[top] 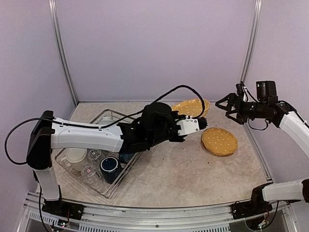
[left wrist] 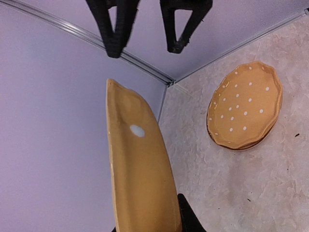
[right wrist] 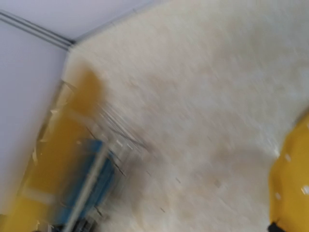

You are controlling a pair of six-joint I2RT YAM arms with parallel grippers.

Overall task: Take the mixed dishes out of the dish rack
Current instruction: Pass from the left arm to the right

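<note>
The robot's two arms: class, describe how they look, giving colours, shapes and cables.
Both arms have white tubular links between bulky black joints. The left arm carries black cables, one looping by its shoulder and one arching over its wrist. The left gripper has a white block behind black fingers. The right arm has an all-black right gripper and a boxy black camera.

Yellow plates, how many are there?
3: one plate in the left hand, and what looks like a stack of two on the table. More may hide in the rack, behind the arm.
</note>
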